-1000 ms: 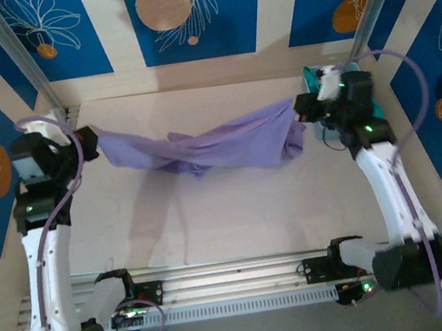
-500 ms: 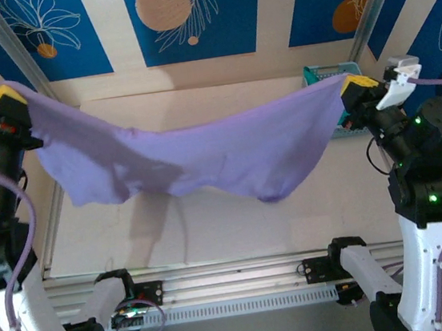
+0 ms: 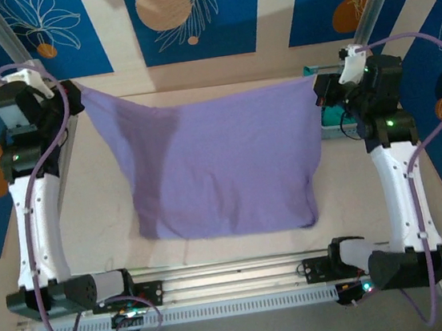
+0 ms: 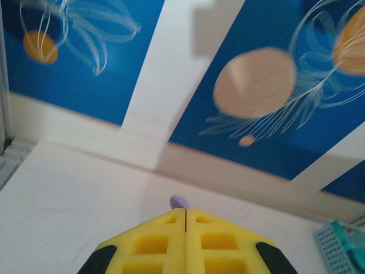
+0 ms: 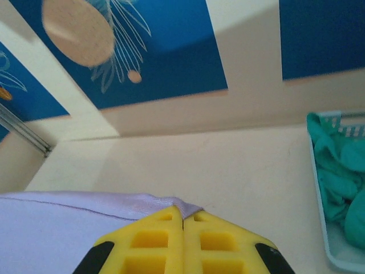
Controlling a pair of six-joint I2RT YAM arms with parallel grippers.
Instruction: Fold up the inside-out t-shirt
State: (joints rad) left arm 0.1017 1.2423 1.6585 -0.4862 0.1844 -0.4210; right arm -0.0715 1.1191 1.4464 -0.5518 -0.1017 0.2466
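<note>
My left arm [image 3: 34, 237] and right arm [image 3: 402, 192] wear white shells, black joints, green lights, looping lavender cables [image 3: 409, 35]. My left hand [image 4: 185, 212] and right hand [image 5: 183, 220] have yellow, pocketed fingers [image 4: 154, 245].

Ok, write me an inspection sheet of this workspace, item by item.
Surface: pale table, largely hidden from above by the shirt.
Job's things: lavender t-shirt spread wide between both hands, held by its far corners. Its near edge hangs close to the front rail; whether it touches the table cannot be told.
Clutter: light blue basket at the far right, holding a teal garment.
Hands: left hand shut on one shirt corner; right hand shut on the other.
Cables: purple cables run along each arm.
Surroundings: blue wall panels with orange discs and white leaf drawings.
</note>
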